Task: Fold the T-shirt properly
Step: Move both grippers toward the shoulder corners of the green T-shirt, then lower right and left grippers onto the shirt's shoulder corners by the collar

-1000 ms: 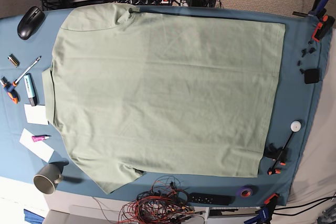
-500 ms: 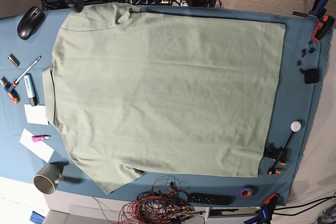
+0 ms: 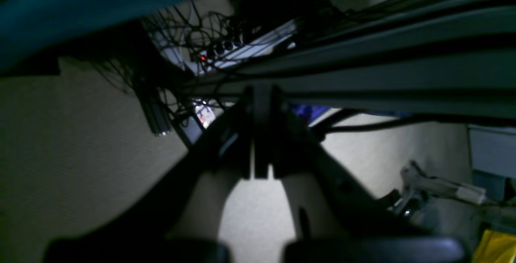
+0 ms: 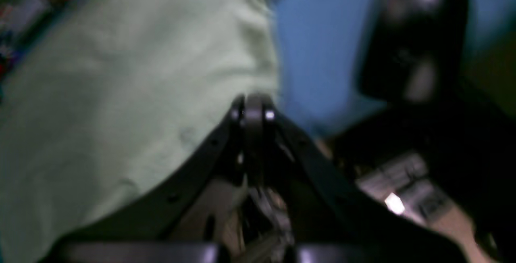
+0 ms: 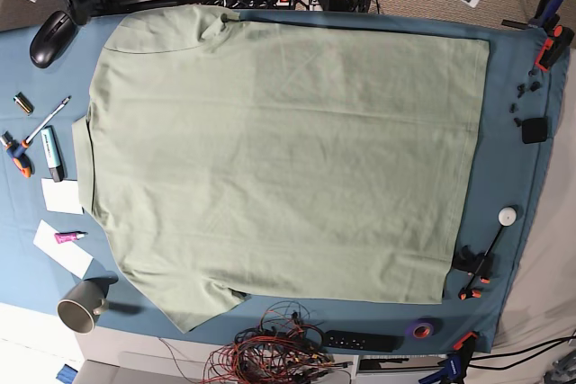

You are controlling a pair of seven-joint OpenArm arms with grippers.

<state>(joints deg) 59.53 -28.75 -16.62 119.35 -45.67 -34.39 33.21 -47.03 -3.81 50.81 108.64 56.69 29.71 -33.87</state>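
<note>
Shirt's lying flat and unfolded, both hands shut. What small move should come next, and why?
Probably open the right hand and lower it to the near sleeve of the T-shirt. It hangs shut at that corner beside the computer mouse, holding nothing, while the left hand is off the table.

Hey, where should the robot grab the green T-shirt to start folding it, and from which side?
Probably the sleeve corners. The T-shirt lies flat and spread on the blue cloth, so only edges offer a pinch. The right claw, shut, is nearest the far sleeve; coming down from the outer edge looks easiest.
</note>
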